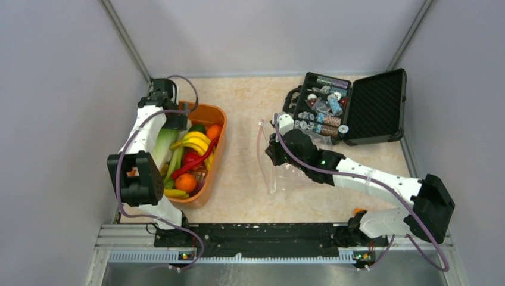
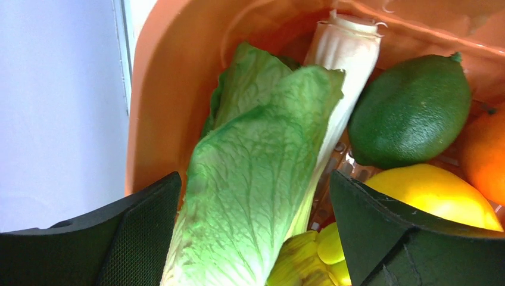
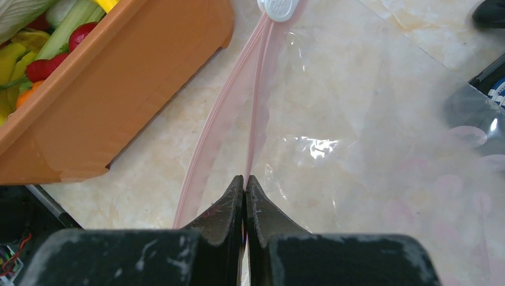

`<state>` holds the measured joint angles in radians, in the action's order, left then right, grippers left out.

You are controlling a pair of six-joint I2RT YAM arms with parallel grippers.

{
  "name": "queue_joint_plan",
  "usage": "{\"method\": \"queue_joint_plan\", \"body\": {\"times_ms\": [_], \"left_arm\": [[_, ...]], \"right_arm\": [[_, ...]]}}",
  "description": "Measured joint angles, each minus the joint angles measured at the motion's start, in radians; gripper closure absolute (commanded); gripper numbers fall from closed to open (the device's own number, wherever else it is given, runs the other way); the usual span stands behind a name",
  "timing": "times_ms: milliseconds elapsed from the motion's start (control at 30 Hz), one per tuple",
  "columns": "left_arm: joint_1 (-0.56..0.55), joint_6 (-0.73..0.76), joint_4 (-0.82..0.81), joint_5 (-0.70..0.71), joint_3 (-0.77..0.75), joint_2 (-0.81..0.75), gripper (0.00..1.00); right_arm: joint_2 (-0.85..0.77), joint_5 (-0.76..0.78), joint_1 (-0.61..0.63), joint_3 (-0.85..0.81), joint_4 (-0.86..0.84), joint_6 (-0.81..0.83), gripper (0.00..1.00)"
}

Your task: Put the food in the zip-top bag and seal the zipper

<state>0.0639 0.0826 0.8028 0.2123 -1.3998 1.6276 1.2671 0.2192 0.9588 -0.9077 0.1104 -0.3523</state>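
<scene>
The food (image 1: 190, 156) lies heaped in an orange tub (image 1: 219, 113) at the left. My left gripper (image 1: 178, 122) reaches down into the tub's far end. In the left wrist view its jaws (image 2: 256, 232) stand open on either side of a long green cabbage leaf (image 2: 250, 179), beside a lime (image 2: 411, 110), a bunch of bananas and an orange (image 2: 485, 152). The clear zip-top bag (image 1: 292, 176) lies mid-table. My right gripper (image 3: 245, 179) is shut on one pink strip of its zipper (image 3: 256, 89); the other strip spreads left, so the mouth is parted. A white slider (image 3: 280, 7) sits at the far end.
An open black hard case (image 1: 369, 107) with small packets stands at the back right, just beyond the bag. The orange tub's wall (image 3: 119, 89) is close to the left of the bag's mouth. Grey walls enclose the table on three sides.
</scene>
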Motion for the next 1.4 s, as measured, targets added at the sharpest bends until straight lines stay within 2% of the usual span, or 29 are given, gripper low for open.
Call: {"method": "queue_joint_plan", "body": {"times_ms": [200,267,467,733,1033,1400], "left_arm": [[0.000,0.003,0.007,0.044,-0.011,0.024,0.07],[0.000,0.006,0.016,0.044,-0.024,0.039,0.14],[0.000,-0.002,0.048,0.071,-0.089,0.177,0.48],[0.002,-0.023,0.047,0.061,-0.089,0.111,0.77],[0.002,-0.043,-0.027,0.021,0.000,-0.241,0.85],[0.002,-0.171,-0.195,-0.077,0.155,-0.609,0.86]], "right_arm": [[-0.004,0.000,0.000,0.000,0.001,0.000,1.00],[-0.004,0.000,0.000,0.000,0.000,0.000,1.00],[-0.004,-0.005,0.000,0.000,0.001,0.000,1.00],[-0.004,-0.003,0.000,0.000,0.003,0.000,1.00],[-0.004,0.000,0.000,0.000,0.001,-0.023,1.00],[-0.004,0.007,0.000,0.000,-0.017,-0.078,1.00]]}}
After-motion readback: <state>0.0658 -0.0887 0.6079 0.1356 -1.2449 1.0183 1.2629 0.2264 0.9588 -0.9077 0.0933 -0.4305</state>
